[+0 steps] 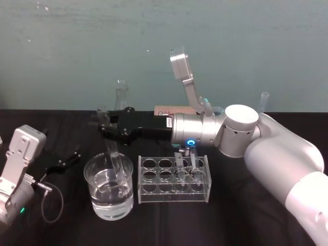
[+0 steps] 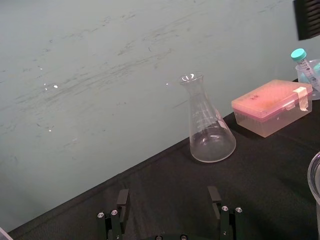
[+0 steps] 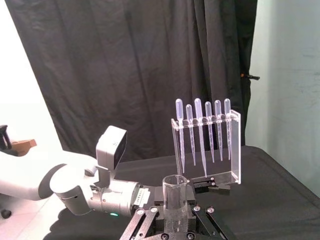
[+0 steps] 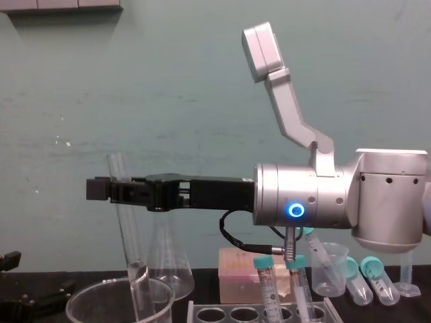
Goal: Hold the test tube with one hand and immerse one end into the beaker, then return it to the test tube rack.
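A laboratory: the black-draped desk carries a glass beaker, a conical flask, a clear test tube rack, teal-capped tubes and a pink box; plastic pipettes hang in a stand; a plain pale teal wall rises behind.

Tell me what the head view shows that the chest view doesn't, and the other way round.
Head view: the water in the beaker, the test tube rack's full grid of holes, and the left end effector seen whole, open, left of the beaker. Chest view: the test tube in side profile, tilted, and capped tubes lying on the table. Both: the right end effector gripping the tube, lower end inside the beaker.
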